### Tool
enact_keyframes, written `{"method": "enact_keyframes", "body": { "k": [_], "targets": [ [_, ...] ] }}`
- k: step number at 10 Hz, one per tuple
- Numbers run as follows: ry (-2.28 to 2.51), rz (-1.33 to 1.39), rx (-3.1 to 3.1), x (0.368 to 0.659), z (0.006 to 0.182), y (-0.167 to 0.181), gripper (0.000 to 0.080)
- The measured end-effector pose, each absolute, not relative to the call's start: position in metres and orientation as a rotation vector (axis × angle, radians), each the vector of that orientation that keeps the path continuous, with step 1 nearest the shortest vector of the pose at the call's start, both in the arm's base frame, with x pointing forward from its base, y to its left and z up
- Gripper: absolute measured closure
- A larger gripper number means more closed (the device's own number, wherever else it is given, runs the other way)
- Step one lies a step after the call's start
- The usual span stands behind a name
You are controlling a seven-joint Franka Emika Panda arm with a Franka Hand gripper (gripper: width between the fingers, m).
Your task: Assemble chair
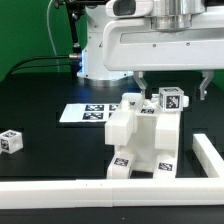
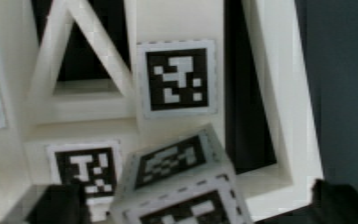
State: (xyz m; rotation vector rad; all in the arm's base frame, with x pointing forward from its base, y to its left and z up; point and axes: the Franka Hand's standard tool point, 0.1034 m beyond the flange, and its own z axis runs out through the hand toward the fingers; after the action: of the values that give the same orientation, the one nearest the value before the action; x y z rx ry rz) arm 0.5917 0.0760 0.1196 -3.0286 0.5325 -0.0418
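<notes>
The gripper hangs in the upper right of the exterior view. Its two grey fingers point down and stand wide apart, clamped on nothing. Between them, with a gap showing on each side, sits a small tagged cube. It is at the top of the partly built chair.

The chair is a stack of glossy white blocks and slabs in the middle of the frame, on the black table. Square black-and-white tags show on its lower front faces. The cube appears to rest on the upper right corner of the stack. From this angle I cannot tell whether it is seated on a peg or only lying there.

Just behind the chair, towards the exterior view's left, the flat marker board lies on the table with its row of tags. A loose cube, also tagged, sits well apart from the chair at the exterior view's left edge. A long white border rail runs along the lower part of the frame and turns up the exterior view's right side.

The wrist view looks down past two dark fingertips set wide apart. The tagged cube lies tilted between them and touches neither. Beyond it stand white chair slabs carrying three more tags, with dark gaps between the slabs.
</notes>
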Motion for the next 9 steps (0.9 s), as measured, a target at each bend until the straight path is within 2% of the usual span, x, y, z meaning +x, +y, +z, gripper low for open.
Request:
{"method": "enact_keyframes", "body": {
  "k": [1,2,3,9],
  "targets": [
    [0.583,-0.039,-3.018,0.5916,0.1194,0.0761,0.0266],
    [0.678,-0.036,-2.998,0.5916,0.1192,0.0760,0.0450],
    [0.764,-0.033,-2.977,0.5916,0.1192,0.0761,0.0518],
    [1.605,-0.020,-2.599,0.5936,0.1188,0.0716,0.0518]
  ]
}}
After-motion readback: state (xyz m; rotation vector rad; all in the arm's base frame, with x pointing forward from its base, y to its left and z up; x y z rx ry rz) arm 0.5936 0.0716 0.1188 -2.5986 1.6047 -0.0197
